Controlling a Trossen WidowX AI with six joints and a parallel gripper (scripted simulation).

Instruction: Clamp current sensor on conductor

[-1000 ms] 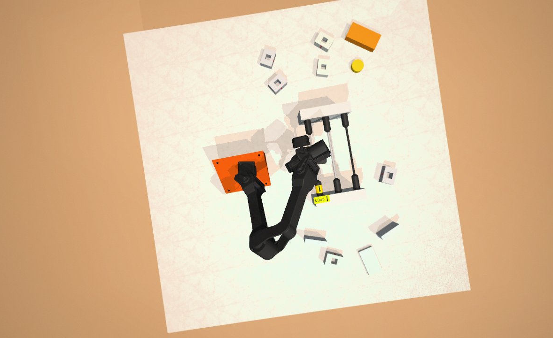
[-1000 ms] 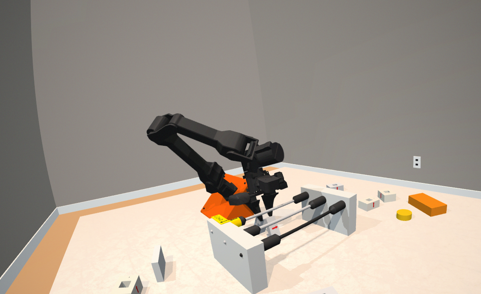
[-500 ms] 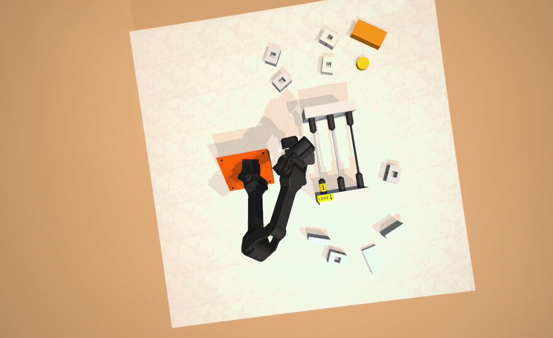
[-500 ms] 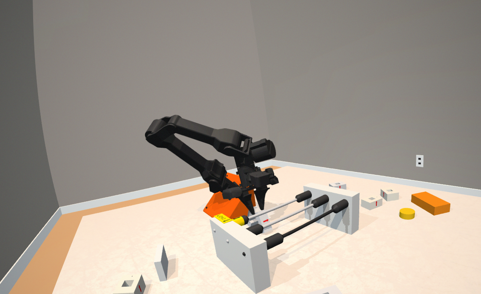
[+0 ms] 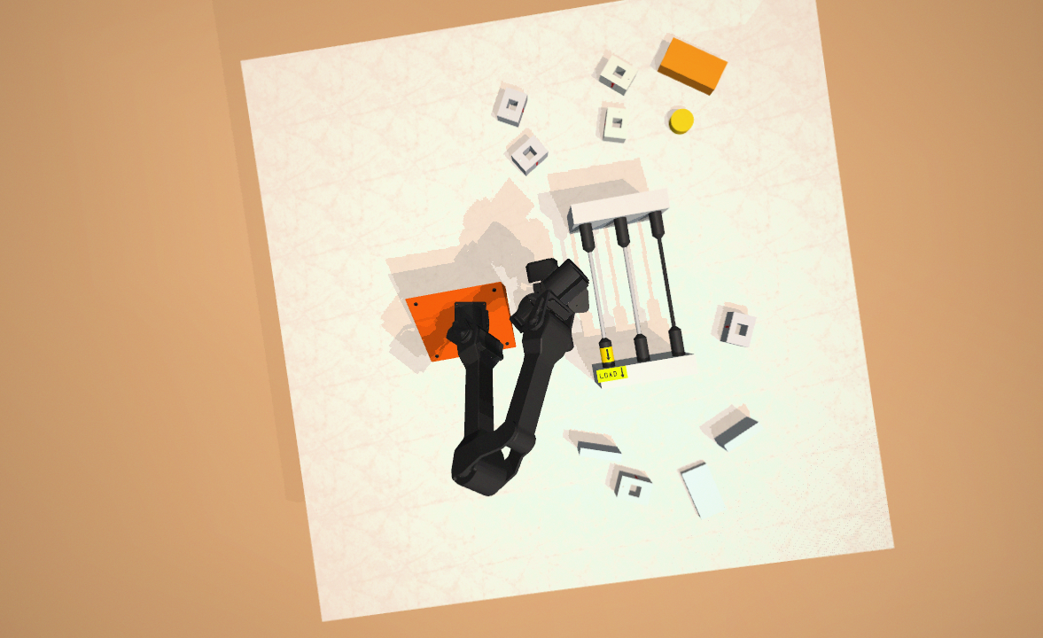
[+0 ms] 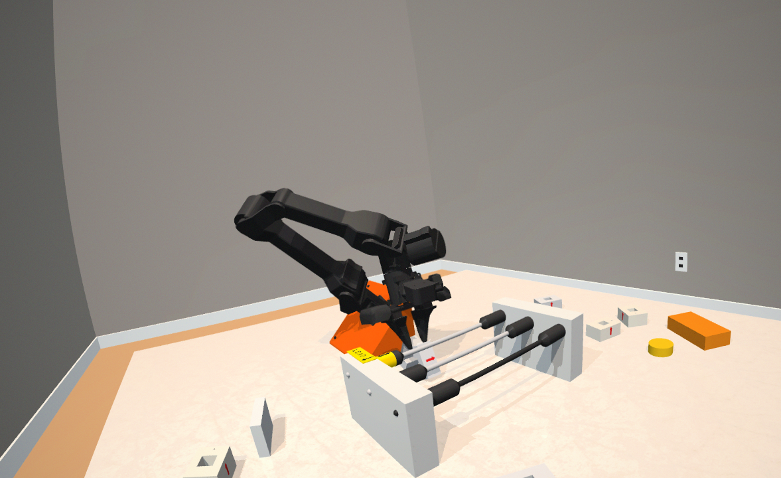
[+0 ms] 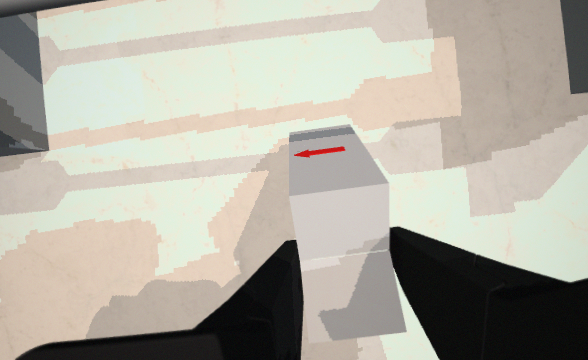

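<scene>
Between the fingers (image 6: 415, 344), the grey sensor (image 6: 427, 359) (image 7: 343, 220), arrow visible.

A yellow label (image 5: 611, 374) (image 6: 361, 355) on the near end block is reading "LOAD" beside a black arrow. A yellow sleeve (image 5: 607, 354) (image 6: 389, 358) on the conductor is bearing another black arrow. A red arrow (image 6: 430, 358) (image 7: 319, 152) is marking the grey sensor (image 6: 426, 364) (image 7: 341, 220).

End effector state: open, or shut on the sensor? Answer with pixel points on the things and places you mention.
Shut on the sensor (image 6: 424, 352) (image 7: 343, 215). The wrist view shows the end effector's (image 5: 556, 301) (image 6: 415, 343) (image 7: 343, 237) fingers against opposite sides of its pale body.
</scene>
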